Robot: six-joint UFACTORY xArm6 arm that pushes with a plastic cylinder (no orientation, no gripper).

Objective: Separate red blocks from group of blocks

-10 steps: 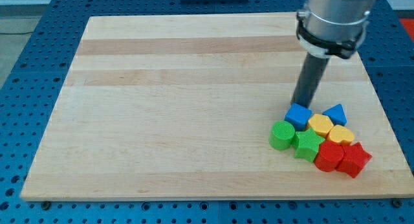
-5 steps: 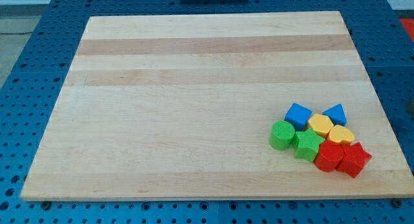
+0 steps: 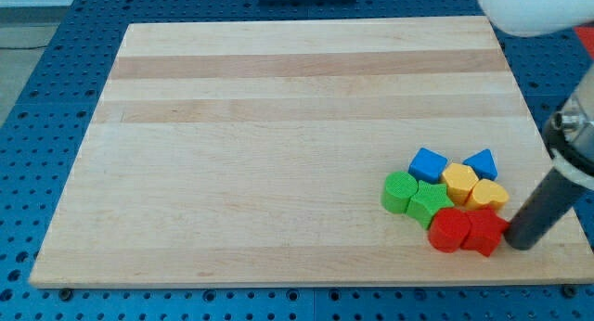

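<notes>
Several blocks cluster at the board's lower right. Two red blocks sit at the group's bottom: a rounded one (image 3: 449,230) and a star-like one (image 3: 484,233), side by side. My tip (image 3: 518,244) is at the right of the star-like red block, touching or nearly touching it. Above the reds lie a yellow hexagon-like block (image 3: 459,180) and a yellow heart (image 3: 489,195). A green cylinder (image 3: 400,192) and a green star (image 3: 428,203) are at the left. A blue block (image 3: 428,163) and a blue triangle (image 3: 481,162) are at the top.
The wooden board (image 3: 278,126) lies on a blue perforated table (image 3: 37,126). The board's right edge runs close to my tip, and its bottom edge lies just below the red blocks. The arm's pale body (image 3: 534,6) fills the top right corner.
The arm left the view, then came back at the right. The two red blocks, the green star and the green cylinder have shifted left. My tip now stands right of the reds.
</notes>
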